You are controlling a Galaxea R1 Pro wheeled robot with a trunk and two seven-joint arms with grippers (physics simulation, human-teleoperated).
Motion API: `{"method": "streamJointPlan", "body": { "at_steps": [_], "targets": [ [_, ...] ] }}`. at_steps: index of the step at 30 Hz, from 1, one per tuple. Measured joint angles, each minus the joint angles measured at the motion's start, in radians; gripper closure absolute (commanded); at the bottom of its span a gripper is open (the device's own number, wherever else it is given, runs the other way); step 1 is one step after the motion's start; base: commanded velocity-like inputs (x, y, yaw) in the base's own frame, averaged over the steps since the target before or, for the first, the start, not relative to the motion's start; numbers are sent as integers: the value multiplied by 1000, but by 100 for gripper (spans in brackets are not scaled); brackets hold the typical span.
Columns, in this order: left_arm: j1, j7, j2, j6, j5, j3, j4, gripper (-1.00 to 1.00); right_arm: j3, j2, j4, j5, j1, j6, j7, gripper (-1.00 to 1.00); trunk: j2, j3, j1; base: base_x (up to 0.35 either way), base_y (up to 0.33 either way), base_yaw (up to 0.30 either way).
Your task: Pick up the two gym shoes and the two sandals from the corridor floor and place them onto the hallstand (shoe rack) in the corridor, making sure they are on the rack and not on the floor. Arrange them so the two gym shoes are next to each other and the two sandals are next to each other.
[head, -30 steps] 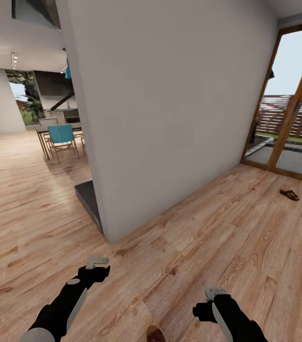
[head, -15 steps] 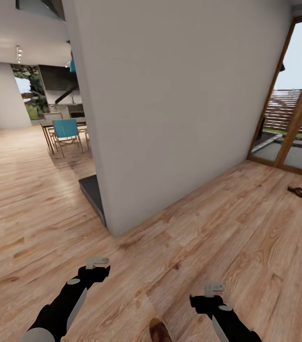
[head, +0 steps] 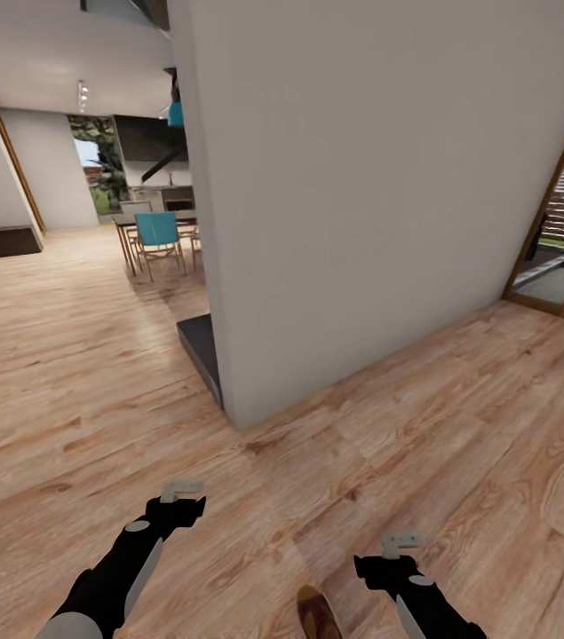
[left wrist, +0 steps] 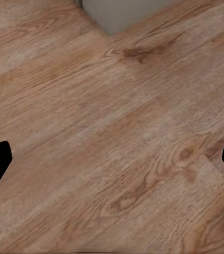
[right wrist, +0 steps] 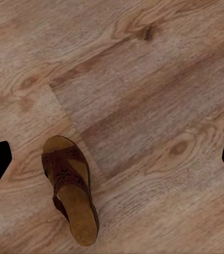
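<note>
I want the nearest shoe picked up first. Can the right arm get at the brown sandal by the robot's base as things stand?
Probably yes. The sandal lies flat on bare floor under the open right end effector, nothing over or beside it. The arm would need to reach down.

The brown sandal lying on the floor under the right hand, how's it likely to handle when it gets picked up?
The sandal looks flat and slim, so it is probably light and unlikely to roll or tip. Its open cut-out strap may flex under a pinch, whereas the tan sole seems stiffer. It lies flat on the wood floor, so getting under an edge could be awkward.
</note>
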Motion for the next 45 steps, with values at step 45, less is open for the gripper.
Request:
{"method": "streamJointPlan", "body": {
  "at_steps": [45],
  "targets": [
    [0, 0, 0, 0, 0, 0, 0, -100, -3, -2, 5, -1, 0, -73, 1, -100, -315, -161, 173, 0, 0, 128]
  ]
}}
